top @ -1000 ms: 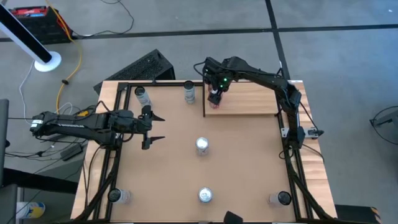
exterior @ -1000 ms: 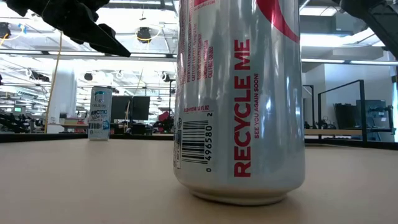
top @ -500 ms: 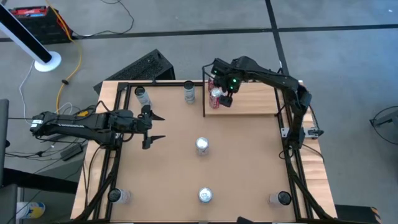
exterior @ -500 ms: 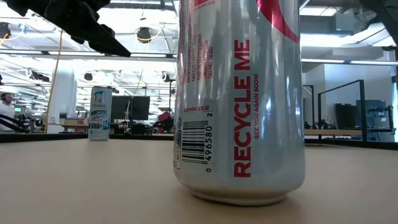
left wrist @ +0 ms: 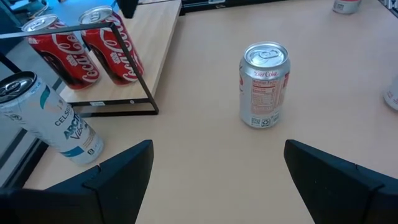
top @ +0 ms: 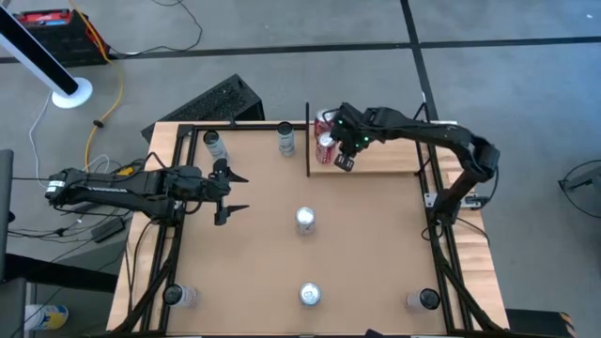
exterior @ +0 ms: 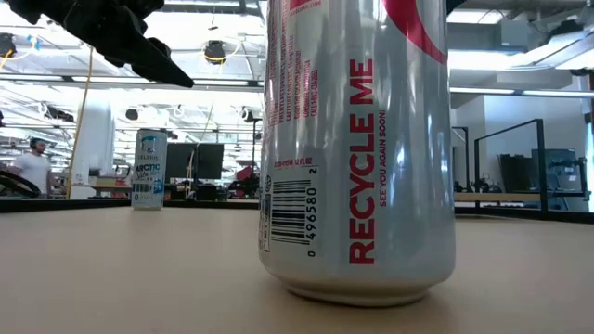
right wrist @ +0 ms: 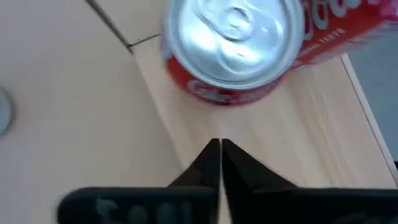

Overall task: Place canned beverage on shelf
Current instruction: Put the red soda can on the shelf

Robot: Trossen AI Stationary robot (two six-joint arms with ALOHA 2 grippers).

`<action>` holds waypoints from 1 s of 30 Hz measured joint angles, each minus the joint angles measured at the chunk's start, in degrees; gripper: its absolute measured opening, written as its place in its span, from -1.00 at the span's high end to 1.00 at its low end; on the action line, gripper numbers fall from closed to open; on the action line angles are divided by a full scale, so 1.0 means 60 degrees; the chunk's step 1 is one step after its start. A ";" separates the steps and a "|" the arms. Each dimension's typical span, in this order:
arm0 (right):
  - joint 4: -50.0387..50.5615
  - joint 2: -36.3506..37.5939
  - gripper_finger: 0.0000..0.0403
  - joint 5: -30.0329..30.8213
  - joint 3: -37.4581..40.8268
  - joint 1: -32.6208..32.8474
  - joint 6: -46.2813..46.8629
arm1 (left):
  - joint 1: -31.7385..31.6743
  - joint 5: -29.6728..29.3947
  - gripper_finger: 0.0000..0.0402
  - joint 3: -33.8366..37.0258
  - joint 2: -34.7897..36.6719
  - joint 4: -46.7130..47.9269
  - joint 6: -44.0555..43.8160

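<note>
High view: the brown tabletop (top: 366, 244) fills the frame's middle, with the left arm waiting at its left edge, the left gripper (top: 228, 192) with jaws wide apart over bare wood. At upper centre lies the shelf (top: 385, 155), its black bar along the left short edge. The right gripper (top: 345, 150) hovers over the shelf's left end, jaws pressed together and holding nothing. Just beside it, against the bar, stand two red cans (top: 325, 143) on the shelf, so the placing looks done. A can judged this way is light, rigid but dentable, with a smooth, slippery wall; it is best taken across the mid-body from the side. Other cans dot the tabletop: a silver can (top: 305, 220) at centre, a tall can (top: 285, 139) left of the bar, another (top: 215, 145) farther left, and three along the bottom edge. The bar and the neighbouring red can crowd any approach.
</note>
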State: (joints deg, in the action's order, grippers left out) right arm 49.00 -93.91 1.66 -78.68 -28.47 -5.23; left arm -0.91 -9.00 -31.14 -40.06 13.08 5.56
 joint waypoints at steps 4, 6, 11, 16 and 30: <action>-0.0230 -0.0014 0.89 -0.0022 0.0169 -0.0257 -0.0039 | 0.0000 0.0002 -0.73 0.0000 -0.0003 0.0000 -0.0047; -0.0412 -0.0014 0.90 -0.0120 0.0184 -0.0351 -0.0108 | 0.0000 0.0002 -0.73 0.0000 0.0000 -0.0007 -0.0081; -0.0828 -0.0014 0.93 -0.0988 0.0184 -0.0441 -0.0140 | 0.0004 0.0002 -0.73 0.0000 0.0001 -0.0007 -0.0142; -0.1084 -0.0318 0.93 -0.0994 0.0194 -0.0452 -0.0212 | 0.0002 0.0004 -0.73 0.0000 -0.0002 -0.0023 -0.0129; -0.1036 -0.0746 0.91 0.0743 0.0198 -0.0283 -0.0613 | 0.0000 0.0005 -0.73 0.0000 -0.0002 -0.0091 0.0006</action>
State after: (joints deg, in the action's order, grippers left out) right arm 42.78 -98.39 6.12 -77.49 -30.16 -8.91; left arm -0.91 -8.97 -31.14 -40.07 12.53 5.60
